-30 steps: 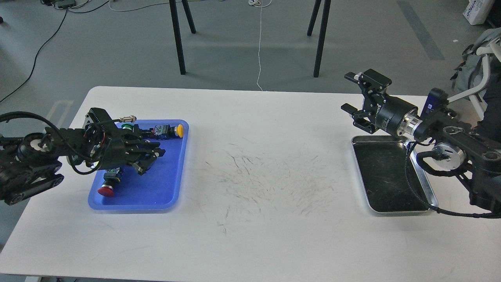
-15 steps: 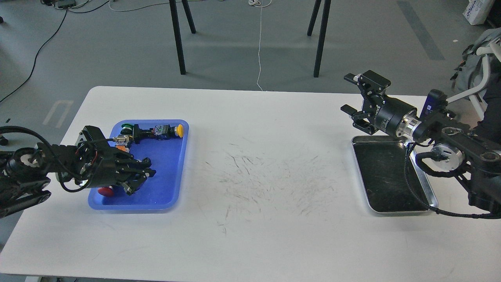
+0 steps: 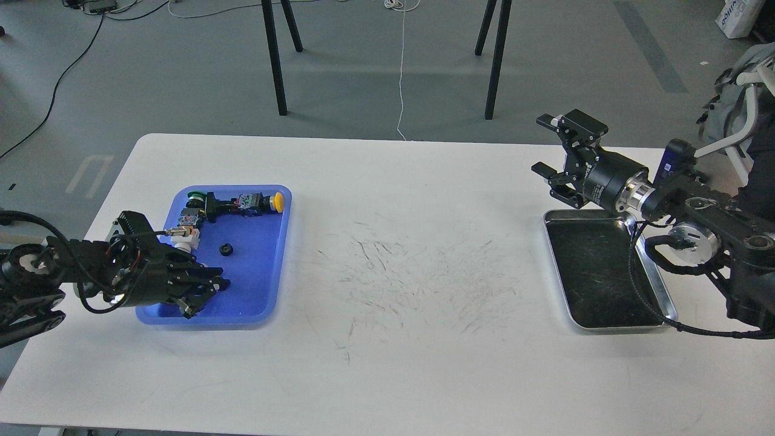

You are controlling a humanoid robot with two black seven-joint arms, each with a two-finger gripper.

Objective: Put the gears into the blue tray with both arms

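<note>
One small black gear (image 3: 226, 249) lies flat on the floor of the blue tray (image 3: 261, 272) at the table's left. My left gripper (image 3: 204, 295) hangs over the tray's front-left corner, a short way in front and left of the gear. Its fingers are spread and hold nothing. My right gripper (image 3: 546, 148) is raised at the far right of the table, just beyond the far-left corner of the silver tray (image 3: 661, 292). It stands open and empty, pointing left.
Push-button switches lie along the blue tray's far edge: a yellow-capped one and a green-capped one; a white-bodied one (image 3: 184, 237) lies along its left edge. The silver tray's dark bottom holds nothing. Scuff marks cover the table's middle (image 3: 412, 278). Black stand legs rise behind the table.
My left arm has drawn back toward the front left, away from the tray's middle. The gear now shows lying in the blue tray. The right gripper has barely shifted.
</note>
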